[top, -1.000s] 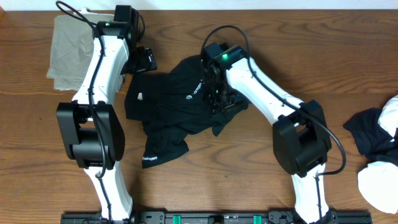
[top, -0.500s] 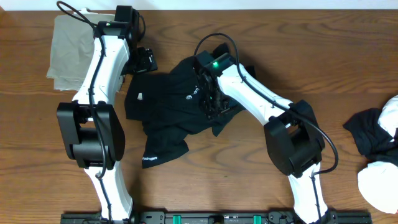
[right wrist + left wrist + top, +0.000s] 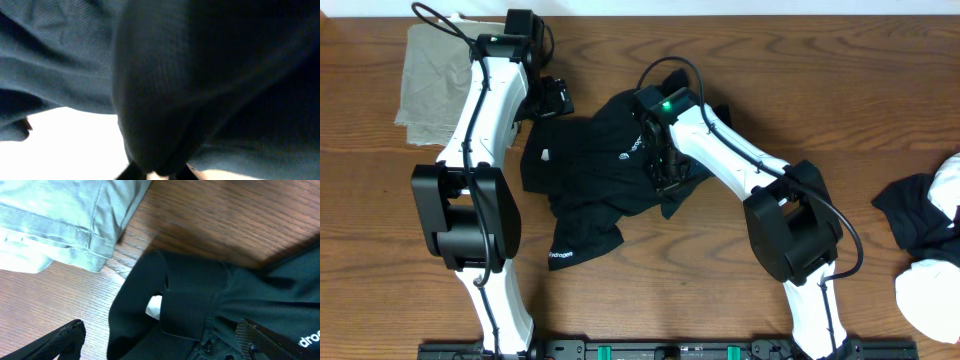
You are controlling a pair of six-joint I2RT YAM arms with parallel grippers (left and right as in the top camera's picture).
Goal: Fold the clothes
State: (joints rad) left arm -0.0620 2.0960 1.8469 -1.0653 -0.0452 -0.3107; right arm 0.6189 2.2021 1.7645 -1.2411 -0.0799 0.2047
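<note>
- Overhead: a soft black shirt (image 3: 590, 175) with small white printed logos lies crumpled in the middle of the brown wooden table (image 3: 880, 90), between my two white arms.
- My left gripper (image 3: 552, 98) sits at the shirt's upper left corner. It is just right of the folded olive-khaki garment (image 3: 432, 75) in the upper left of the frame.
- My right gripper (image 3: 667, 172) is down on the right part of the black shirt, near the centre of the frame.
- A heap of black and white garments (image 3: 925, 240) lies at the right edge, well apart from the shirt.
- Left wrist: my left fingers (image 3: 65, 340) show in the two bottom corners, spread wide and holding nothing. The black shirt fills the lower right, with a small white tag (image 3: 154, 307) at its fold. The olive-khaki garment is in the upper left, with bare wood between the two.
- Right wrist: dark fabric fills nearly the whole frame. One bulging fold narrows into my fingertips at the bottom centre, where the jaws are together, clamped on the black shirt.
</note>
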